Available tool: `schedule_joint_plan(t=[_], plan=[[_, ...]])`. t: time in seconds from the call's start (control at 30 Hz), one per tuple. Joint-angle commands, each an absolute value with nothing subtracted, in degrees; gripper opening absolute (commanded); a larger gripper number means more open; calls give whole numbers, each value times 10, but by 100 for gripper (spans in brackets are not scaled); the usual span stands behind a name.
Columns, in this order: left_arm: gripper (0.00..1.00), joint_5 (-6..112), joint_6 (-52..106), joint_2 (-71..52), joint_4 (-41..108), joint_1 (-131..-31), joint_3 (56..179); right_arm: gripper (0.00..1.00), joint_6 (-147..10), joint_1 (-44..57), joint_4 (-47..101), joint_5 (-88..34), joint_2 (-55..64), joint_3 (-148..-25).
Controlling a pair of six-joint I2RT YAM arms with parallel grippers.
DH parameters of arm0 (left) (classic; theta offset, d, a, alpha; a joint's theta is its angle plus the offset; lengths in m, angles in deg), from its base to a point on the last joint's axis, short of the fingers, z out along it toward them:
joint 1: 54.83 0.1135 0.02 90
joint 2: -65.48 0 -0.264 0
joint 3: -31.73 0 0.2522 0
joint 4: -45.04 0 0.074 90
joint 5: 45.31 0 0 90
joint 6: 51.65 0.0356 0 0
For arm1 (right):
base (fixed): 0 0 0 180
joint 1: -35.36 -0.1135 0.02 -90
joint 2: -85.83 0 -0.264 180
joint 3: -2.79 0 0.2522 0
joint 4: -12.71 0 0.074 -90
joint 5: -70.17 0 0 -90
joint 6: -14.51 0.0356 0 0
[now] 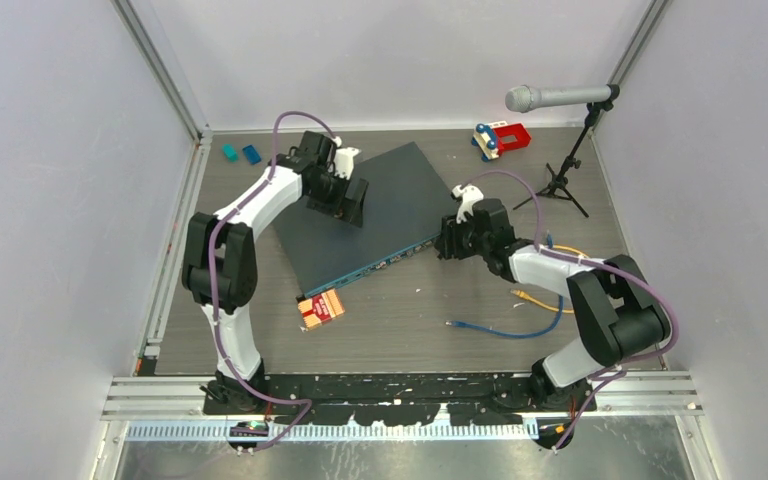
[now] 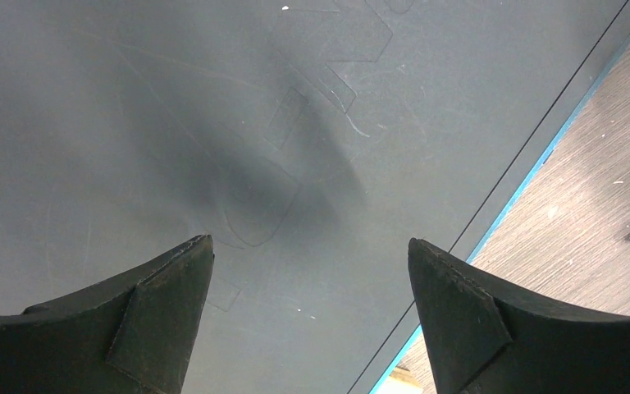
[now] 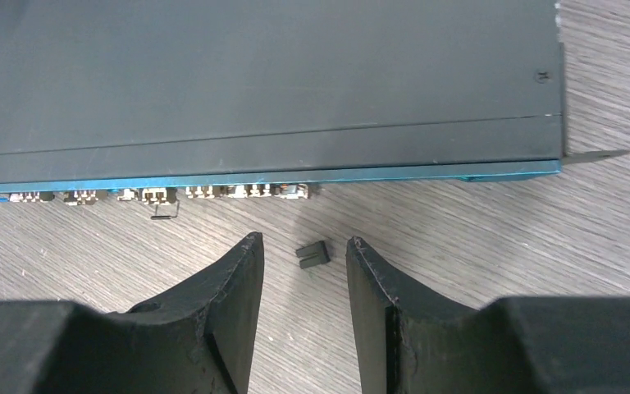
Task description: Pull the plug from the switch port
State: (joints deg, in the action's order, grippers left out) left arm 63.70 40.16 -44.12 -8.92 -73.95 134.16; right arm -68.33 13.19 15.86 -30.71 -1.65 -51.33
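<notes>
Slate-grey, the switch (image 1: 380, 215) lies slantwise at the centre of the top view. The left gripper (image 2: 310, 240) hangs spread wide over its top, grasping nothing. Low in the right wrist view, the right gripper (image 3: 303, 238) stands unclenched, with a small black plug (image 3: 312, 253) lying loose on the table (image 3: 459, 238) between its fingertips, clear of the sockets.

top cam: high, from near edge, looking down over whole table (image 1: 410, 330). left wrist cam: v close, facing down onto switch (image 2: 213, 123) top. right wrist cam: low + close, facing switch front sockets (image 3: 213, 192). shared by all 3: switch.
</notes>
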Motion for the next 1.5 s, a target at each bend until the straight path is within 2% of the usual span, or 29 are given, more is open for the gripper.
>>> schedule_joint_plan(t=[0.0, 0.57, 1.17, 1.33, 1.47], plan=[[90, 630, 386, -397, -69, -741, 1338, 47, -691, 102, 63, -271, -24, -491], [90, 629, 366, -415, -65, -741, 1317, 41, -752, 42, -39, -135, -94, -468], [89, 634, 360, -446, -82, -741, 1334, 36, -751, 42, -180, -164, -145, -451], [89, 630, 361, -447, -88, -741, 1337, 31, -752, 42, -226, -168, -157, -441], [89, 625, 360, -448, -89, -741, 1337, 24, -751, 42, -248, -169, -164, -437]])
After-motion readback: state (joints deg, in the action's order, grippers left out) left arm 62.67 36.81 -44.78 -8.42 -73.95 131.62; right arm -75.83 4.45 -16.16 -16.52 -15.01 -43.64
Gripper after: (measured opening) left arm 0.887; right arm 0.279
